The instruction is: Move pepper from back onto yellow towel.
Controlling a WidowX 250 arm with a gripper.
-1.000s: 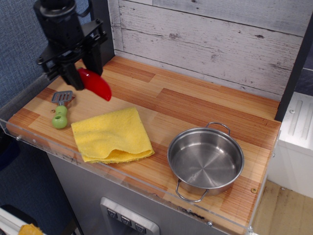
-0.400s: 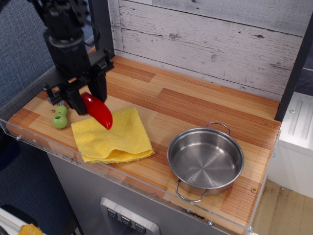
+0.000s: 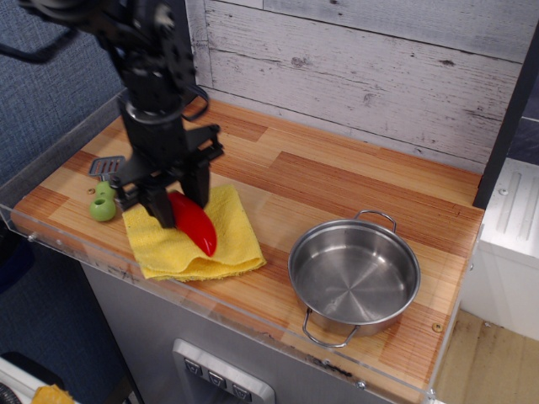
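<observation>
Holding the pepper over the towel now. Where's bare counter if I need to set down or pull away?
Free: the wide wood strip behind the yellow towel and steel pot, up to the plank wall. Crowded: front left, where the gripper holds the pepper over the towel, beside the green-handled spatula.

My arm reaches down from the upper left of the frame, wrist nearly vertical. My gripper (image 3: 178, 204) sits left of centre, fingers clamped on the pepper (image 3: 196, 225).
</observation>
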